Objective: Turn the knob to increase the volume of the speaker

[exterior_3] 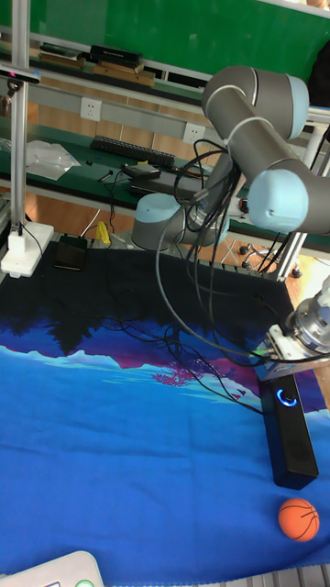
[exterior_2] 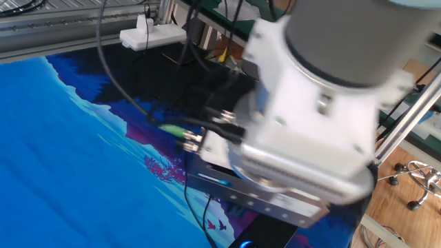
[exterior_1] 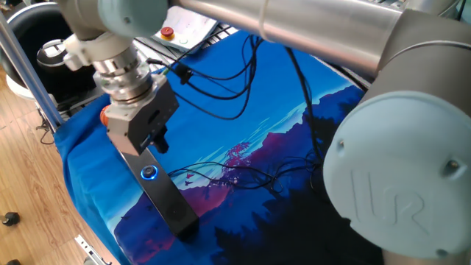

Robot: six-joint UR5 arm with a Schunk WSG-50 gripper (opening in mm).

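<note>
The speaker (exterior_1: 168, 199) is a long black bar lying on the blue cloth near the table's front left edge. Its knob (exterior_1: 150, 173), ringed in blue light, is uncovered on the top face. My gripper (exterior_1: 156, 145) hangs a little above and behind the knob, not touching it, its dark fingers slightly apart with nothing between them. In the tall fixed view the gripper (exterior_3: 288, 370) sits just above the lit knob (exterior_3: 287, 397) at the far end of the speaker (exterior_3: 293, 445). In the other fixed view the blurred wrist hides most of the speaker (exterior_2: 275, 231).
Black cables (exterior_1: 243, 173) trail across the cloth beside the speaker. An orange ball (exterior_3: 299, 518) lies just past the speaker's end. A box with a red button (exterior_1: 180, 29) and a round black device (exterior_1: 29, 29) stand at the back left. The table edge runs close to the speaker.
</note>
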